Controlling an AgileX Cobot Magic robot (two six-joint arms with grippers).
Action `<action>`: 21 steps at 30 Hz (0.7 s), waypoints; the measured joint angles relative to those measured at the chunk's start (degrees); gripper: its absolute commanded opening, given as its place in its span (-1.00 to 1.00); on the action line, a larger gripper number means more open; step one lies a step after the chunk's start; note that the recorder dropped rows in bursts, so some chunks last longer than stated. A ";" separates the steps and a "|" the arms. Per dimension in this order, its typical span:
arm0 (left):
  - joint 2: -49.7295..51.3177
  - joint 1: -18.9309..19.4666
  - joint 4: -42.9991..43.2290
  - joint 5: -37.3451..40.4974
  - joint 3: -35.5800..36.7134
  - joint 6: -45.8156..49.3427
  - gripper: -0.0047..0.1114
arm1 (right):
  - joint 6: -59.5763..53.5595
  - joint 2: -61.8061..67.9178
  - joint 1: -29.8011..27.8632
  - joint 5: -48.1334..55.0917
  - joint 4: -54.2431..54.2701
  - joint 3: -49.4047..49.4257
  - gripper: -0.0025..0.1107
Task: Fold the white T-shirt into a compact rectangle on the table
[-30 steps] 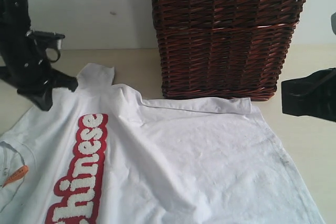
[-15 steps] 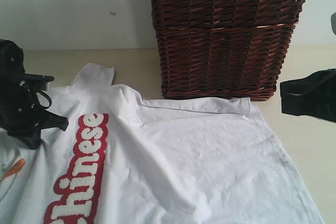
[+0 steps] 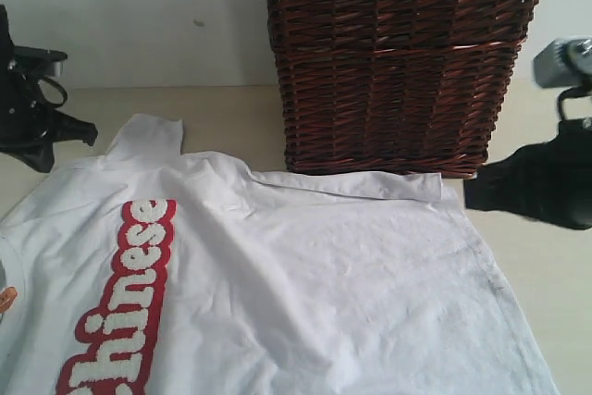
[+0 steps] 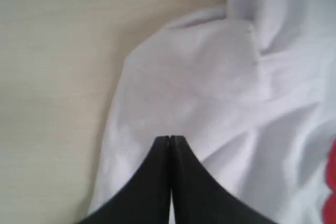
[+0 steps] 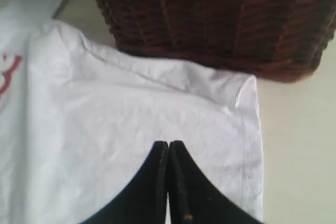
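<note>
The white T-shirt lies spread on the table, its red-outlined lettering at the left and an orange tag at the frame's left edge. One sleeve points toward the back. My left gripper hangs at the far left beside that sleeve; the left wrist view shows it shut and empty over the sleeve's fabric. My right gripper is at the shirt's right back corner. It is shut with nothing in it, above the cloth near the hem.
A dark wicker basket stands at the back centre, touching the shirt's far edge; it also fills the far side of the right wrist view as the basket. Bare table runs along the shirt's right side, and more table lies beside the sleeve.
The left arm swung down over the shirt's shoulder, then back up to the far left. The shirt slid left with its lettering and tag. The right gripper moved slightly left toward the corner.
</note>
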 measured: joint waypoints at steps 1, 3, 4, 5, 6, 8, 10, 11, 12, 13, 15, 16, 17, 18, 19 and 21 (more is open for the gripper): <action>-2.20 0.00 -2.54 1.32 -0.08 0.88 -0.92 | -0.58 5.27 0.00 1.14 0.00 -1.14 -0.96; -5.53 0.00 -4.34 2.77 0.55 1.76 -0.92 | -1.39 13.47 0.00 3.11 0.00 -5.21 -0.96; -7.42 0.00 -4.79 3.33 1.96 1.76 -0.92 | -1.89 18.28 0.00 3.42 0.00 -8.44 -0.96; -8.86 0.00 -4.94 3.45 3.14 1.76 -0.92 | -2.03 20.83 -0.14 3.81 0.00 -10.30 -0.96; -11.00 0.00 -5.20 3.34 4.86 2.07 -0.92 | -2.09 25.75 -0.99 4.64 -0.23 -13.81 -0.96; -13.91 0.00 -6.02 2.59 7.71 2.07 -0.92 | -2.09 32.24 -3.31 5.37 -0.61 -17.86 -0.96; -15.96 0.00 -7.48 0.96 10.12 2.34 -0.92 | -1.66 37.88 -5.54 4.79 -0.61 -20.67 -0.96; -16.42 0.00 -8.29 0.06 10.80 2.68 -0.92 | -1.15 39.65 -6.05 4.05 -0.69 -21.33 -0.96; -16.69 0.00 -9.09 -1.51 11.53 2.82 -0.92 | -0.91 42.63 -6.30 2.70 -0.73 -22.34 -0.96; -16.69 0.00 -9.52 -2.17 11.80 2.93 -0.92 | -0.77 43.61 -6.33 2.17 -0.83 -22.89 -0.96; -16.69 0.00 -9.92 -3.71 12.00 3.02 -0.92 | -0.54 45.33 -6.33 1.10 -0.83 -24.31 -0.96; -16.69 0.00 -9.92 -4.26 12.04 3.02 -0.92 | -0.54 45.61 -6.33 0.84 -0.83 -25.03 -0.96; -16.57 0.00 -10.06 -5.03 12.04 3.18 -0.92 | -0.54 45.90 -6.33 0.73 -0.83 -26.04 -0.96; -16.44 0.00 -10.06 -5.90 12.04 3.45 -0.92 | -0.42 45.88 -6.33 0.73 -0.83 -27.18 -0.96; -16.34 0.00 -10.06 -6.71 12.04 3.78 -0.92 | -0.42 45.88 -6.33 0.73 -0.72 -28.51 -0.96; -15.91 0.00 -10.30 -8.29 12.04 4.25 -0.92 | -0.33 45.88 -6.33 0.95 -0.19 -31.35 -0.96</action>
